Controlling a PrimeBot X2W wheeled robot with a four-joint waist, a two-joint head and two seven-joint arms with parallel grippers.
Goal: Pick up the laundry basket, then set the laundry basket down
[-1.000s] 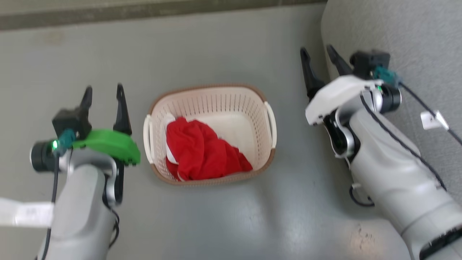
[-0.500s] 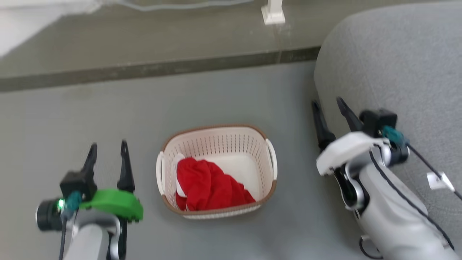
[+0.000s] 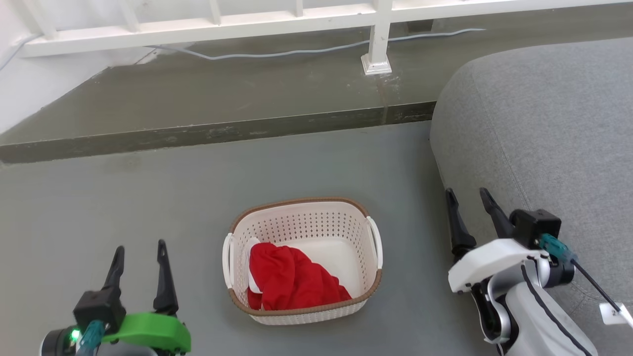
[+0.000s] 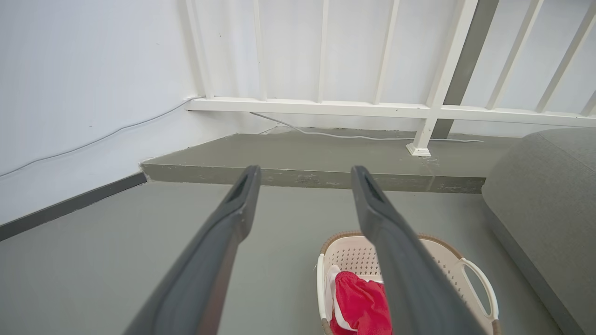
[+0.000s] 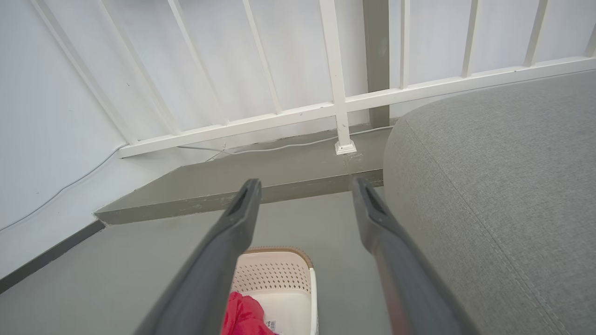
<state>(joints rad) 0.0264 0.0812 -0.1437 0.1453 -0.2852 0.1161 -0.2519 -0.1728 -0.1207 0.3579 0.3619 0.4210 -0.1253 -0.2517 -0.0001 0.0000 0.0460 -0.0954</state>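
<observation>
Grey floor (image 3: 148,207), left claw (image 3: 140,247), right claw (image 3: 466,193) gaping

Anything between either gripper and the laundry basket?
Nothing visible. Bare floor lies between the left gripper and the laundry basket, and between it and the right gripper. The sofa sits beyond the right gripper.

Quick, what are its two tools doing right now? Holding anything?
Its left tool: open, holding nothing.
Its right tool: open, holding nothing.
</observation>
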